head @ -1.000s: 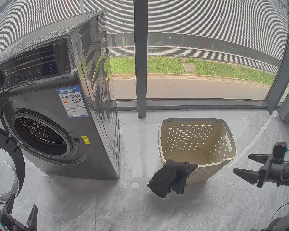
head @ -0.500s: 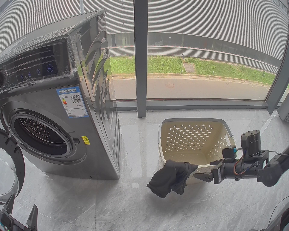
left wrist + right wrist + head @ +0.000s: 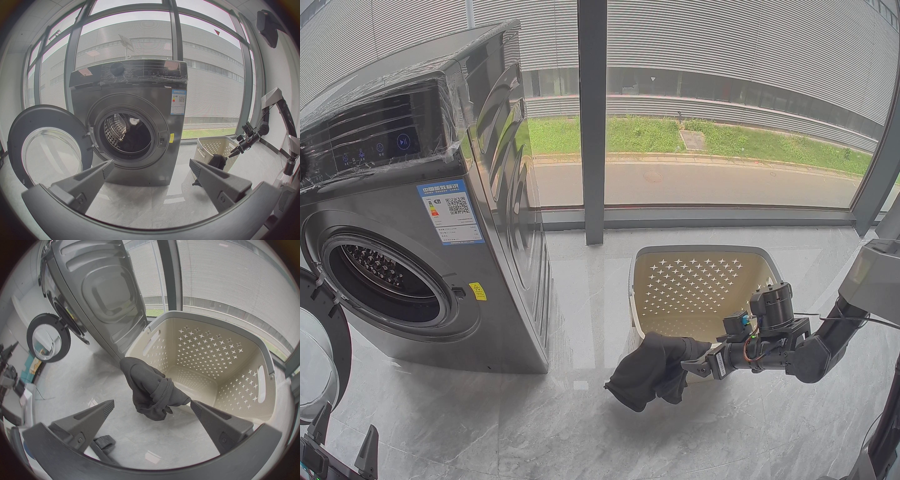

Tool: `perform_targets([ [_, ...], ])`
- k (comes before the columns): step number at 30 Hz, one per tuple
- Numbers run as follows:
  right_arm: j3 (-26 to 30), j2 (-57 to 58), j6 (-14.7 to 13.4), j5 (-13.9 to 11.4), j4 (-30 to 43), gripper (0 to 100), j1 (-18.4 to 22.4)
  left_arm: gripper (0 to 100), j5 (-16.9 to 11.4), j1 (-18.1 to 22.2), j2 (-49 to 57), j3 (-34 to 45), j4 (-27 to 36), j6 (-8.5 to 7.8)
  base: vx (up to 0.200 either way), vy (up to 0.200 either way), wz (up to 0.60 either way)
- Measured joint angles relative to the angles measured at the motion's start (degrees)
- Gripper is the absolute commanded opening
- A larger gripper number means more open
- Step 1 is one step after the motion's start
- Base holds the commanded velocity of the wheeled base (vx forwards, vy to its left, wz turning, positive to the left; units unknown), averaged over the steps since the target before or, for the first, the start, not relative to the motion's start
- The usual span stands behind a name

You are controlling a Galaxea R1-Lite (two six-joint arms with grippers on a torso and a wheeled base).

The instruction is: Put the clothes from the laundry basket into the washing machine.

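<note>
Floor: grey marble-look tiles running up to a big window wall, so everything just sits on the floor.
Washing machine: stands at the window edge of the floor with its round door swung wide open, I'd guess so the drum is ready for loading.
Laundry basket: cream plastic, also by the window edge, well apart from the machine.
Dark garment: draped over the basket's near rim, most of it hanging down the outside. Handy, since that bunched part on the rim is easy to get at.
Right pincer: jaws spread wide, level with the rim and right up at the bunched cloth, nothing pinched yet. Looks lined up to close on it.
Left pincer: low down in front of the open door, jaws apart and empty, probably parked out of the way.
</note>
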State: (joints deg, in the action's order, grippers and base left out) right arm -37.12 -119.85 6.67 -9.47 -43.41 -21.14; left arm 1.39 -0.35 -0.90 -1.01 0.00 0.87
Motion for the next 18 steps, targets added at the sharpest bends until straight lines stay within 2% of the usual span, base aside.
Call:
perform_targets([
  [3, -1.3, -1.8, 3.6, 1.2, 0.0, 100, 0.2, 100, 0.0, 0.0, 0.0, 0.0, 0.0, 0.02, 0.000, 0.000, 0.00],
  [5, -2.3, -3.0, 5.0, 2.5, 0.0, 100, 0.3, 100, 0.0, 0.0, 0.0, 0.0, 0.0, 0.04, 0.000, 0.000, 0.00],
  [9, -3.9, -5.3, 5.4, 3.3, 0.0, 100, 0.4, 100, 0.0, 0.0, 0.0, 0.0, 0.0, 0.09, 0.000, 0.000, 0.00],
  [18, -7.3, -9.2, 5.4, 2.8, -0.3, 100, 0.2, 100, 0.0, 0.0, 0.0, 0.0, 0.0, 0.26, 0.000, 0.000, 0.00],
])
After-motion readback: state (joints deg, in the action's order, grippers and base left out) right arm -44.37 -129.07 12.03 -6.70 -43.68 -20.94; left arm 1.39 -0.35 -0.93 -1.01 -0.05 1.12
